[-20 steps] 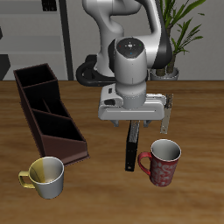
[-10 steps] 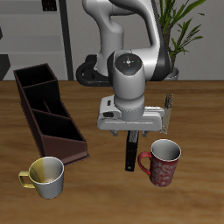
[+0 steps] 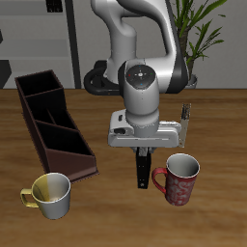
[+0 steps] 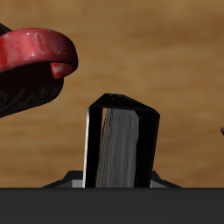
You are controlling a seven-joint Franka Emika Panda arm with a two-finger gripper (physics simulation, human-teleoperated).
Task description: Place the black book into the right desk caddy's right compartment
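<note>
Gripper (image 3: 145, 148) hangs directly over the black book (image 3: 145, 169), which stands on edge on the table (image 3: 106, 212) beside the red mug (image 3: 180, 179), well apart from the desk caddy (image 3: 53, 123), an alignment suited to grasping; finger state cannot be determined.

exterior: high front view, takes in the whole desk (image 3: 217, 125).
wrist: close, facing the desk.
shared: book (image 3: 145, 170) (image 4: 122, 144), red mug (image 3: 179, 179) (image 4: 31, 66).
</note>
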